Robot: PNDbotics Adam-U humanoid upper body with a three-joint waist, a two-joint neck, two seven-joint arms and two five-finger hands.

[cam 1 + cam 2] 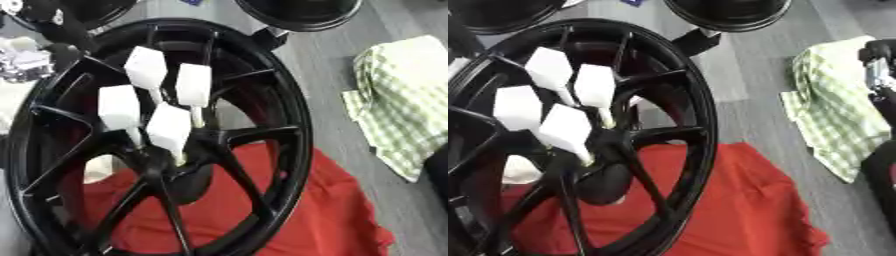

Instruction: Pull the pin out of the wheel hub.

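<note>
1. Left eye view: the black wheel hub (166, 140) stands tilted on a red cloth (332, 210). Four white-headed pins (168, 127) cluster at its centre, heads slightly apart. The left robot hand (31, 57) shows at the upper left edge against the rim; whether it is wide or closed cannot be told.
2. Right eye view: the right robot hand (878, 67) shows at the right edge over a green checked cloth (833, 105), well apart from the hub; its fingers cannot be made out. Bare grey surface (745, 90) lies between.
</note>
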